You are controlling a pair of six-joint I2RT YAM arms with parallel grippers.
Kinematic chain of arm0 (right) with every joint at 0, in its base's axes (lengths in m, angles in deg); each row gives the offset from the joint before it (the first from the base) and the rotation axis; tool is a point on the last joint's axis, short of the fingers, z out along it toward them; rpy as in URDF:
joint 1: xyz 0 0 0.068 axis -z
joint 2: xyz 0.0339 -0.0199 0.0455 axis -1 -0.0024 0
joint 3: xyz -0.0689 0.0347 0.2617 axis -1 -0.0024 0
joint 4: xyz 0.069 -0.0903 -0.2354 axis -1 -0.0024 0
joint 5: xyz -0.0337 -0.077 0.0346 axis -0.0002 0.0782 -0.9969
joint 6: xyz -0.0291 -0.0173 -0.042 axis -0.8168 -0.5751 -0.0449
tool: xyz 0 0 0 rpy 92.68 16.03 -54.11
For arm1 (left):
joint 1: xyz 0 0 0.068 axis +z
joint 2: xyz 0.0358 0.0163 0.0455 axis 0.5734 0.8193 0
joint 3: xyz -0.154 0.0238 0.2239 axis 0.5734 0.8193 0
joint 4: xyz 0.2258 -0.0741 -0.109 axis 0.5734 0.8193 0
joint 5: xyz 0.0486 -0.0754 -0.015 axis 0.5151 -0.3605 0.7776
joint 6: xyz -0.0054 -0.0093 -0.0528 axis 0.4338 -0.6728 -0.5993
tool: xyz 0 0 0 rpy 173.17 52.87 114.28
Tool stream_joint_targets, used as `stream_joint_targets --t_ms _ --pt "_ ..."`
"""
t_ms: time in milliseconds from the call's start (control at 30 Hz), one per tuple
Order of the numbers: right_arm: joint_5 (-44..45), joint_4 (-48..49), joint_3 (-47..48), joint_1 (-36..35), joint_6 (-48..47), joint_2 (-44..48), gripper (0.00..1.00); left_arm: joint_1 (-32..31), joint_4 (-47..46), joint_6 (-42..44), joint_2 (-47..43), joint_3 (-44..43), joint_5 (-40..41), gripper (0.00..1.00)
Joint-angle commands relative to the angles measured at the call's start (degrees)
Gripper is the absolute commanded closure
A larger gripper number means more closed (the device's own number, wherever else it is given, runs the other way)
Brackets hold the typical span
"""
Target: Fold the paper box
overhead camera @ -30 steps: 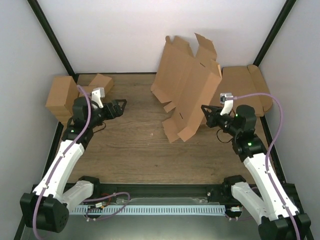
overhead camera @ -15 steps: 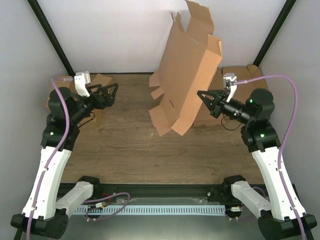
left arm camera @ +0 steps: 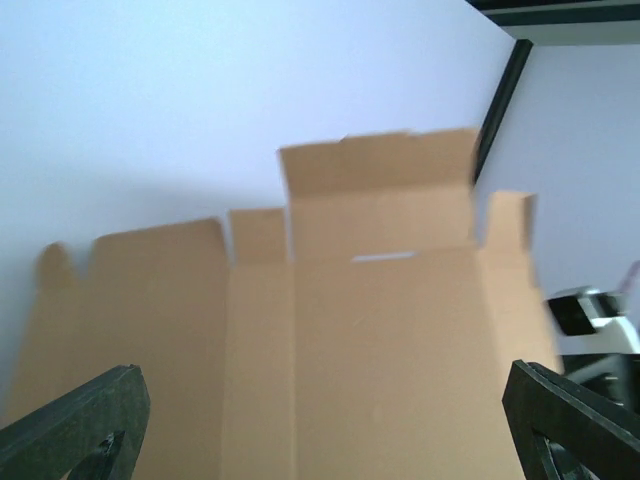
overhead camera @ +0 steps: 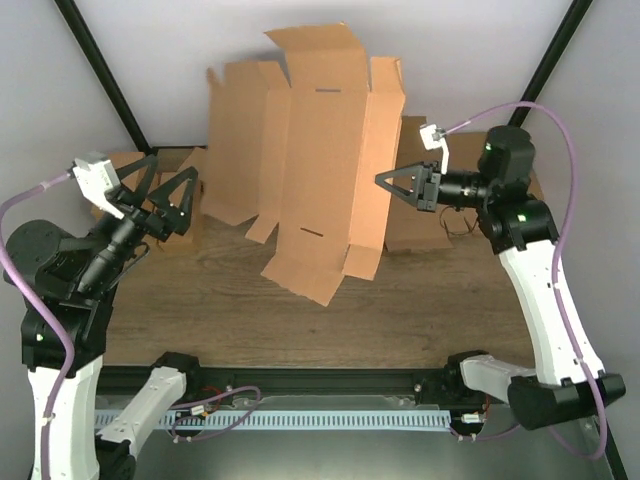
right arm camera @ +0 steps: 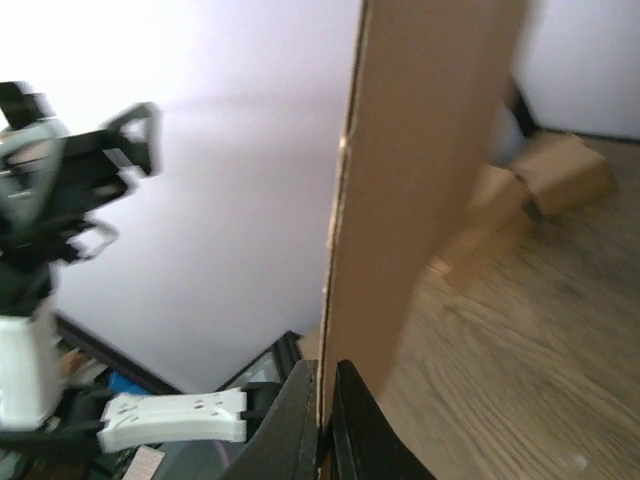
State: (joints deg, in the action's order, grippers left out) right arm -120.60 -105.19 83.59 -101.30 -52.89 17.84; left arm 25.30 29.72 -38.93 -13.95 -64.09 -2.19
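Plain brown die-cut cardboard paper box (overhead camera: 320, 170) is unfolded, held upright in the air over the middle-far part of the wood tabletop (overhead camera: 420, 310). Lowest flaps hang just above the tabletop.

Right claw (overhead camera: 385, 182) is clamped on the sheet's right edge, and that's the only grip. The wrist view shows its fingers (right arm camera: 340, 400) pinching thin card edge-on.

Left claw (overhead camera: 174, 170) is spread wide on the left, facing the sheet and clear of it.

Risks as I see them:
- One-edge pinch on a big floppy sheet: it may pivot or slip out.
- Left claw could shove the unbraced sheet instead of catching a flap.
- Dangling flaps could snag the tabletop when lowered and crease off the score lines.
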Motion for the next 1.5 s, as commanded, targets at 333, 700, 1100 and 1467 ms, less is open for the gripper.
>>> stream_joint_targets --t_ms 333,700,1100,1467 --pt "54.79 -29.93 14.31 -2.36 -23.11 -28.48 0.99 -0.22 1.77 -0.33 3.86 5.96 -4.07 0.0" --pt "69.33 -25.93 19.96 -7.03 -39.82 -38.33 0.99 -0.23 -1.85 1.59 8.56 14.41 -2.37 0.0" --pt "60.97 -14.36 7.76 -7.45 -53.71 -28.42 0.99 -0.13 -4.5 -0.05 25.21 17.86 6.03 0.0" --pt "56.31 -16.51 16.43 -7.95 -59.69 -29.12 0.99 0.11 4.43 8.08 29.78 5.81 18.33 0.0"
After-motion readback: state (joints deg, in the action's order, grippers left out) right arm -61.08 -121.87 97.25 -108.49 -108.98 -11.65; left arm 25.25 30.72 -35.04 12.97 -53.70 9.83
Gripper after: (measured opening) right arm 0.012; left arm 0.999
